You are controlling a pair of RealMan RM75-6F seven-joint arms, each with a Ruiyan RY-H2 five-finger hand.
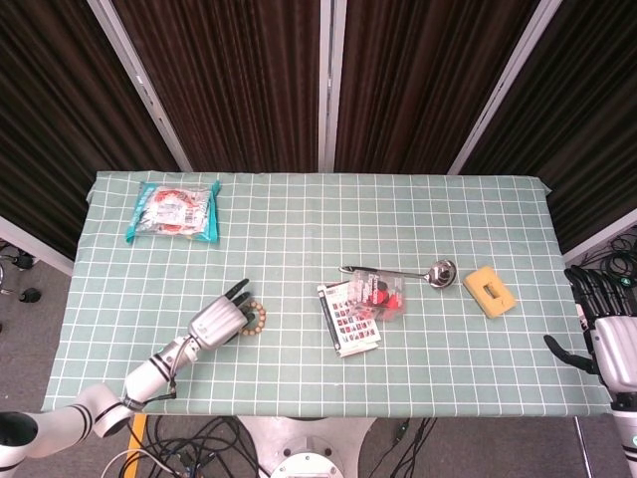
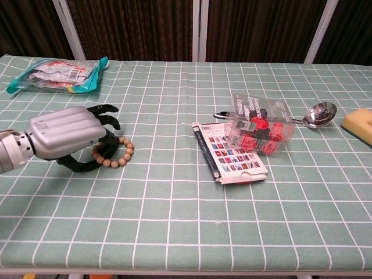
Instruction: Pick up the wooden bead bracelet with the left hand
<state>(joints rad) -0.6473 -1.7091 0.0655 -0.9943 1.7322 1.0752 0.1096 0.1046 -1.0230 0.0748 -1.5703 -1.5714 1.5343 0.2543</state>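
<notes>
The wooden bead bracelet [image 1: 256, 318] [image 2: 118, 154] lies on the green checked tablecloth, left of centre about midway between front and back. My left hand [image 1: 220, 322] [image 2: 65, 135] lies palm down over the ring's left side. Its dark fingers curl onto the beads and the thumb closes in from the front, so the bracelet is pinched while still on the cloth. The ring's left part is hidden under the fingers. My right hand [image 1: 607, 342] hangs off the table's right end, fingers apart and holding nothing.
A snack bag [image 1: 174, 211] [image 2: 55, 72] sits at the back left. Mid-table lie a printed card box [image 1: 348, 319] [image 2: 229, 153] and a clear pack of red pieces [image 1: 381, 292] [image 2: 258, 125]. A metal spoon [image 1: 418, 271] [image 2: 317, 113] and yellow sponge [image 1: 490, 291] [image 2: 359, 123] lie to the right.
</notes>
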